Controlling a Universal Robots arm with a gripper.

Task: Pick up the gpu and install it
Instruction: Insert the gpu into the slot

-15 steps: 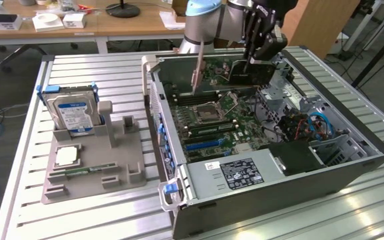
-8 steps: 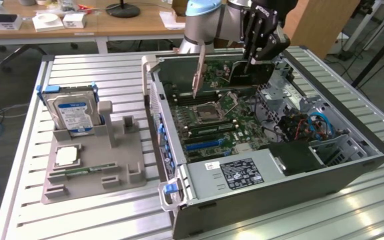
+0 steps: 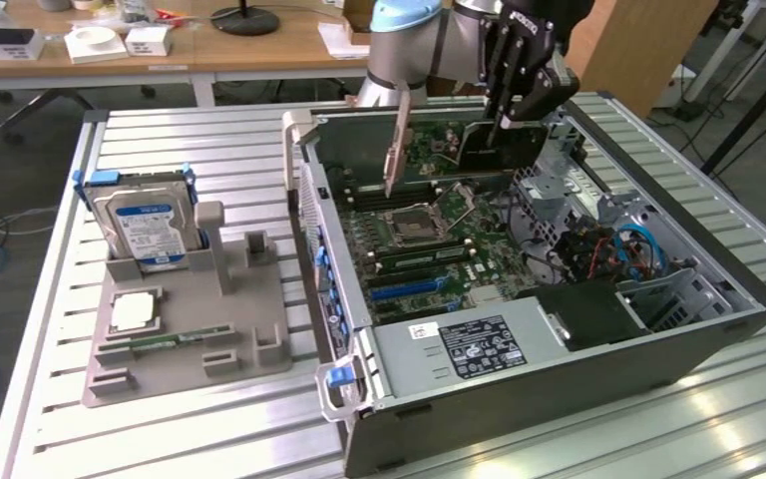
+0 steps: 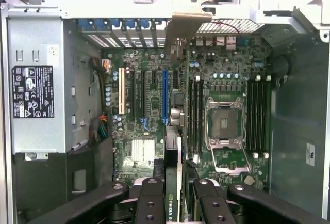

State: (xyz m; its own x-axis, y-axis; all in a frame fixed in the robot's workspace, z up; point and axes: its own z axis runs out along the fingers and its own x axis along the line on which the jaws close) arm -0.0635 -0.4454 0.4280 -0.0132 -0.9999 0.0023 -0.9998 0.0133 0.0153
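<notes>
Exterior view's upper middle has the jaws clenched on the gpu (image 3: 501,150), held edge-on above the motherboard (image 3: 479,215) inside the open case (image 3: 596,389), and I judge a descent off line from the blue slot (image 3: 403,287) could grind its edge into the bare CPU socket (image 3: 418,215).

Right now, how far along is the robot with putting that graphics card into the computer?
Done: the gpu is picked up, clamped edge-on in the gripper. In hand: it hangs above the motherboard of the open computer case. Left: seating it; the long blue slot is empty.
</notes>
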